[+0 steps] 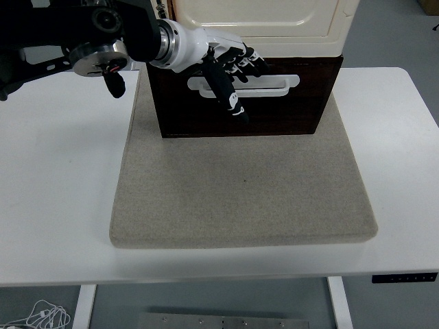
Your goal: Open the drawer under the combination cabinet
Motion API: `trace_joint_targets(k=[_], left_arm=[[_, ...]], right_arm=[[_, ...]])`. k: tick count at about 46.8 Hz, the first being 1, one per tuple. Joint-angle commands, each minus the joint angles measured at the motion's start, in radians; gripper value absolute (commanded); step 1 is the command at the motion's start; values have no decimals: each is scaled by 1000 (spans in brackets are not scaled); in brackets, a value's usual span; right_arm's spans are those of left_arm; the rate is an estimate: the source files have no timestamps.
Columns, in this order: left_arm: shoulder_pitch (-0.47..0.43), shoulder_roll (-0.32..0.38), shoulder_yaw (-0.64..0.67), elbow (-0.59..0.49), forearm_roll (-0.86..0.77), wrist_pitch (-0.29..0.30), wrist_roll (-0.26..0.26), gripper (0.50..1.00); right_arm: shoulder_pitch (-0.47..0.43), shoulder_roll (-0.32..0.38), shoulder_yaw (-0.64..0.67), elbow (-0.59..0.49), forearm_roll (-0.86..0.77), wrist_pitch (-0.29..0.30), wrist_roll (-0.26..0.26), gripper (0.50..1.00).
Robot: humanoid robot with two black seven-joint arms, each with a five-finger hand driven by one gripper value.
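The combination cabinet [260, 27] is cream on top, with a dark brown drawer [281, 110] under it. The drawer is closed and carries a white bar handle [267, 83] across its front. My left hand [230, 72] comes in from the upper left on a black arm with a white wrist. It hangs in front of the handle's left part with fingers spread, thumb pointing down over the drawer front. It holds nothing. The handle's left end is partly hidden behind the fingers.
The cabinet stands at the back of a beige mat [243, 185] on the white table [55, 171]. The mat reaches forward from the drawer front. A table control panel [405, 277] sits at the front right edge.
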Motion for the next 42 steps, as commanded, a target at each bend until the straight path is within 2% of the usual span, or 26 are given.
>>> trace_joint_targets(k=[1,15,42], left_arm=[[7,-17,0,24,0,-1,2,1000],[38,-69,3,82,34,-1,2,1000],[76,-95,3,116,55,-3,2,1000]], right_arm=[[0,0,1,0,0,0,0,926],[0,0,1,0,-1,0,0,926],[0,0,1,0,0,0,0,926]])
